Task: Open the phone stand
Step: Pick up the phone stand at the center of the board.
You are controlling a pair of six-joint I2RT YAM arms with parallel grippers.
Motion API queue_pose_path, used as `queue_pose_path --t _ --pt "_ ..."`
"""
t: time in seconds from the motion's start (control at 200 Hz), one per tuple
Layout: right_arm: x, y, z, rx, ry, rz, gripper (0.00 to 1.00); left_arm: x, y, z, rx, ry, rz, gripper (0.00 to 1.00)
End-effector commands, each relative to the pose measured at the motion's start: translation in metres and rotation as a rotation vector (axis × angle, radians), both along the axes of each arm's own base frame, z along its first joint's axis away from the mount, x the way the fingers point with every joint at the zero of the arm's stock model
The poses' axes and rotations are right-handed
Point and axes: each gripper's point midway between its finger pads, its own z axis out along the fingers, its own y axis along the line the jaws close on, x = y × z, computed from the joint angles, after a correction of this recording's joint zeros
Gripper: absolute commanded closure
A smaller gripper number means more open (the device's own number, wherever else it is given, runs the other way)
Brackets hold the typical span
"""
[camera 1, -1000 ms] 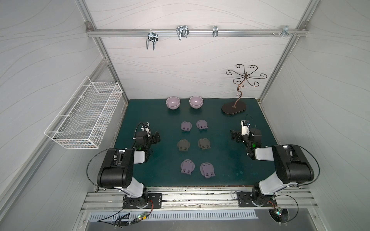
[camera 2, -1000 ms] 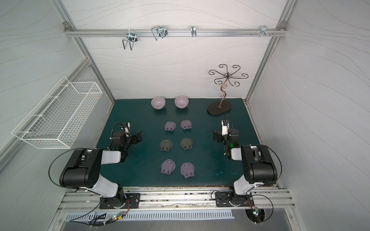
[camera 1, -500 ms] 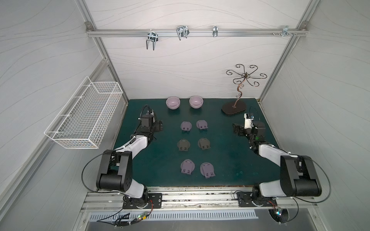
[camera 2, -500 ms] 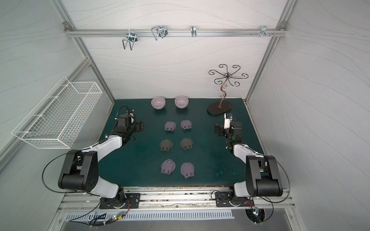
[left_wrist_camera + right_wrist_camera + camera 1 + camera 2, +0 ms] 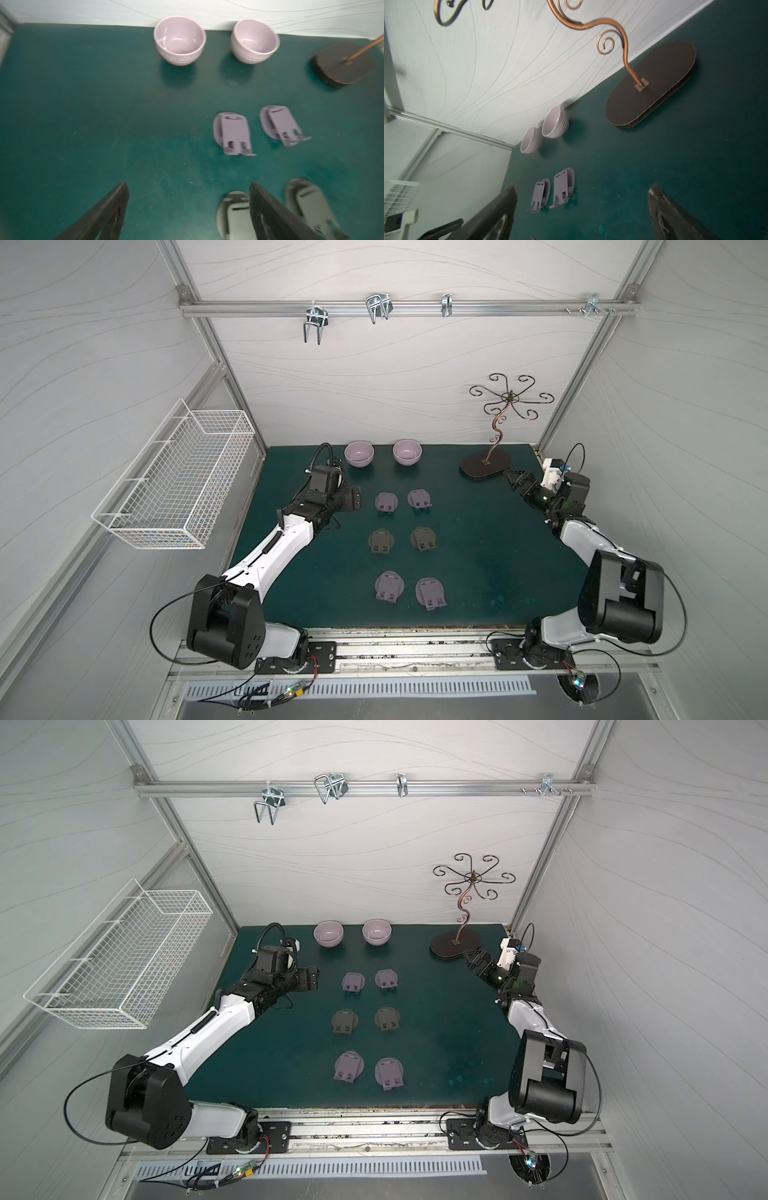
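Several folded phone stands lie flat in two columns on the green mat (image 5: 478, 556): two lilac at the back (image 5: 386, 502) (image 5: 420, 499), two dark grey in the middle (image 5: 380, 541) (image 5: 424, 538), two purple at the front (image 5: 389, 585) (image 5: 431, 593). My left gripper (image 5: 355, 498) hovers open just left of the back-left lilac stand, holding nothing. In the left wrist view the left gripper (image 5: 188, 185) stands wide, one finger (image 5: 268, 209) overlapping a grey stand (image 5: 236, 216). My right gripper (image 5: 515, 481) is open and empty at the back right; in its wrist view the right gripper (image 5: 582, 187) faces two lilac stands (image 5: 563, 185).
Two lilac bowls (image 5: 359, 454) (image 5: 407, 452) stand at the mat's back edge. A copper jewellery tree on a dark oval base (image 5: 484, 467) stands back right, close to the right gripper. A white wire basket (image 5: 178, 485) hangs on the left wall.
Both arms have unfolded from near the front and reached towards the back. The left gripper moved right towards the back lilac stand; the right gripper moved back towards the oval base.
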Motion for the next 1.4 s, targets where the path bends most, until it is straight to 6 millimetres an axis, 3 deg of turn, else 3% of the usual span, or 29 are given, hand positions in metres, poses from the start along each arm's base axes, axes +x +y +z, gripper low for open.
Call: queue_pose_path --t 0.0,0.1,0.22,0.425,0.625,0.755,0.995,1.396 --pt "-0.008 0.037 0.030 0.066 -0.015 0.171 0.02 -0.009 -0.017 0.024 -0.126 0.027 -0.030 0.11" --pt "-0.007 0.063 0.030 0.046 0.021 0.262 0.08 -0.016 -0.033 0.025 -0.215 0.072 -0.072 0.11" --pt "-0.004 0.099 0.023 0.033 0.094 0.392 0.28 -0.024 -0.059 0.024 -0.333 0.144 -0.142 0.15" --pt "0.006 0.145 -0.012 0.009 0.184 0.525 0.29 -0.034 -0.102 0.024 -0.426 0.187 -0.225 0.13" --pt "0.029 0.171 -0.026 -0.010 0.212 0.597 0.37 -0.039 -0.119 0.023 -0.517 0.205 -0.248 0.12" --pt "0.034 0.196 -0.041 -0.053 0.265 0.662 0.41 -0.044 -0.127 0.015 -0.535 0.242 -0.265 0.11" --pt "0.041 0.213 -0.068 -0.028 0.323 0.698 0.41 -0.050 -0.131 0.002 -0.539 0.285 -0.268 0.11" --pt "0.034 0.229 -0.118 -0.037 0.424 0.745 0.46 -0.053 -0.136 -0.002 -0.571 0.321 -0.275 0.11"
